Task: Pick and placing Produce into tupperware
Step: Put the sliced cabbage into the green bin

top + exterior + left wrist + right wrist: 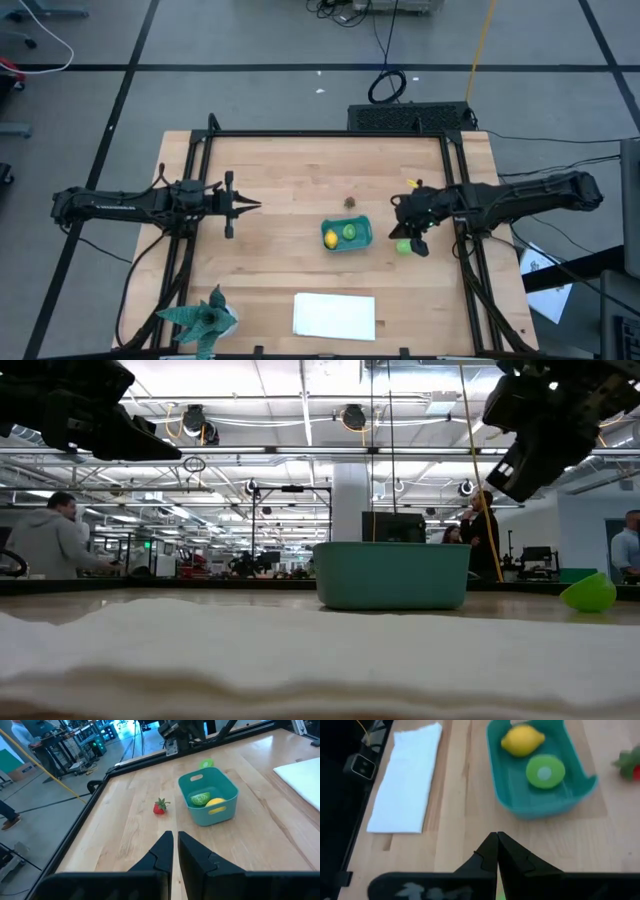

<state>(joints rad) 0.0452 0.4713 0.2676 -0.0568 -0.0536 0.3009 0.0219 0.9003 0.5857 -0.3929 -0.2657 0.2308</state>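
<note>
The small red strawberry piece (159, 806) beside the teal plastic tub (347, 247) is best being approached by the closed, empty right claw (409, 222), reopened first

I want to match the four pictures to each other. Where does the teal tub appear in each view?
High view: teal tub slightly right of the table's centre, between the two arms.
Low view: centre of the picture, standing behind the white sheet.
Left wrist view: right of centre, to the right of the strawberry.
Right wrist view: upper right.
Shared landmark: the white sheet shows in every view.
</note>
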